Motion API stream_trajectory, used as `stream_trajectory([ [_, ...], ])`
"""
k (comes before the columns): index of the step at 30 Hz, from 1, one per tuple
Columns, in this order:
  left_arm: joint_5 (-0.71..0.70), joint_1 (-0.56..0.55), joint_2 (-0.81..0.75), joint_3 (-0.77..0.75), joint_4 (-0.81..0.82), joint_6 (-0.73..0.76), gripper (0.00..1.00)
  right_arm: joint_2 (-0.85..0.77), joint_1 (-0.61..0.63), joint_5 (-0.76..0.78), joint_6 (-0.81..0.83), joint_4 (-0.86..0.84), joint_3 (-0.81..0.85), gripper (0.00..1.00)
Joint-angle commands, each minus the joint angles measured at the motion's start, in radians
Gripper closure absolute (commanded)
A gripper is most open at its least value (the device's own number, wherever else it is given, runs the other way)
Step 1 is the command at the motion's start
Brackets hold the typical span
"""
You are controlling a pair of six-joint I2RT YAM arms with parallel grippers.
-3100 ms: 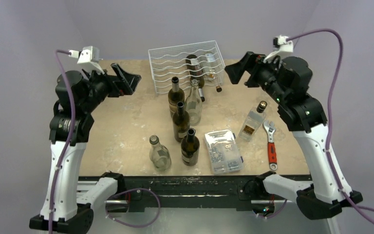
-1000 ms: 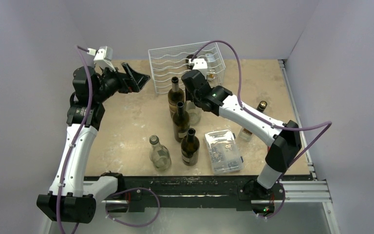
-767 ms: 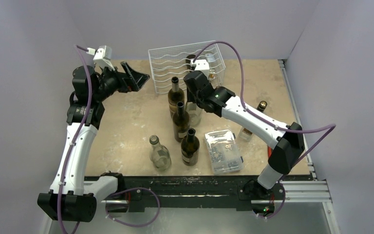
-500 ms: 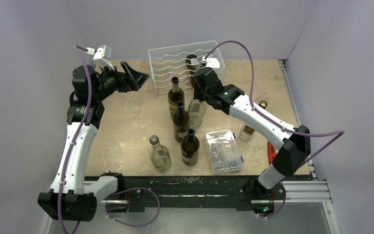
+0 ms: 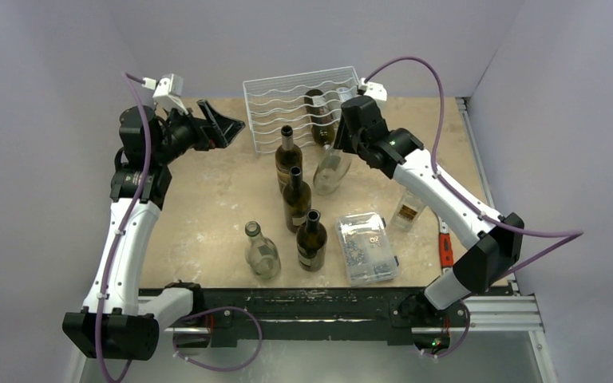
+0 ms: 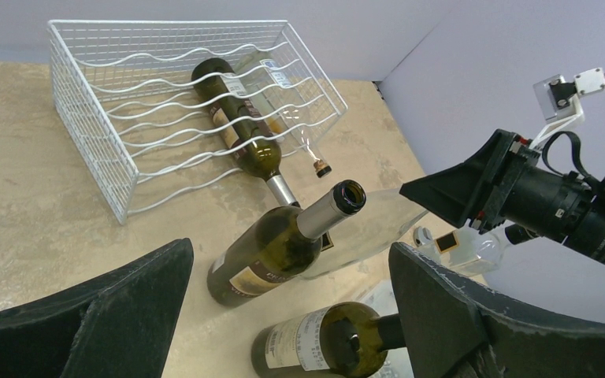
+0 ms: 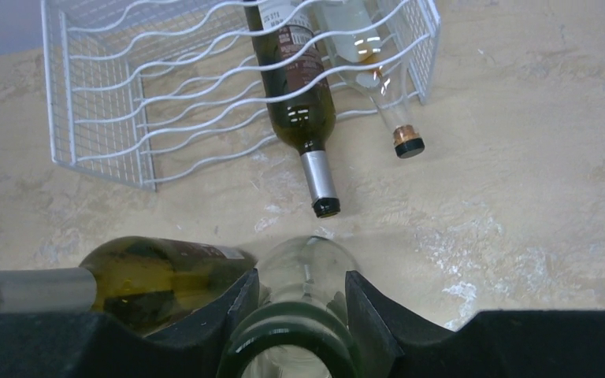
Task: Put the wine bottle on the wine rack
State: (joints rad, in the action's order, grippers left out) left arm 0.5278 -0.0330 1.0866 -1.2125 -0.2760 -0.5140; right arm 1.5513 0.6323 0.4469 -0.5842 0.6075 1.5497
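1. The right claw is pinching the neck of a clear wine bottle. One finger sits on each side of the glass, just below the bottle's mouth.
2. The bottle hangs tilted below the claw, with its base angled toward the near-left. I cannot tell whether the base touches the surface.
3. The wine rack lies just beyond the right claw and slightly to its left, with its open front facing the claw.
4. Two bottles lie in the rack's cradles, necks pointing out toward the claw. A dark bottle is almost straight ahead of it. A clear capped bottle lies just to the right of that one.
5. The cradles to the left of the dark bottle hold nothing.
6. A green-tinted bottle with a silver neck stands just to the left of the right claw, near the held bottle.
7. The left claw is spread wide and holds nothing. It hovers above the surface, aimed at the cluster of bottles, with the rack ahead and to its left.
8. Nearer than the right claw, three more bottles stand upright: a dark bottle, another dark bottle and a clear one.
9. A clear plastic box lies beside them.
10. A small flat bottle stands under the right arm.
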Motion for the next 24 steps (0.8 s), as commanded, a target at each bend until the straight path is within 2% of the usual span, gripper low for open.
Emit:
stream_trajectory([
  [1,0.036,0.014,0.015,-0.003,0.051,-0.024,0.05,-0.099,-0.026,0.029,-0.030,-0.126,0.126,1.00],
  [11,0.054,0.019,0.025,0.000,0.060,-0.041,0.05,-0.133,-0.184,-0.151,-0.055,-0.129,0.221,1.00],
  [19,0.062,0.033,0.038,0.006,0.074,-0.055,0.05,-0.027,-0.270,-0.250,-0.103,-0.094,0.420,1.00],
  [24,0.056,0.033,0.050,0.003,0.068,-0.043,0.05,0.045,-0.284,-0.334,-0.213,-0.119,0.498,1.00],
])
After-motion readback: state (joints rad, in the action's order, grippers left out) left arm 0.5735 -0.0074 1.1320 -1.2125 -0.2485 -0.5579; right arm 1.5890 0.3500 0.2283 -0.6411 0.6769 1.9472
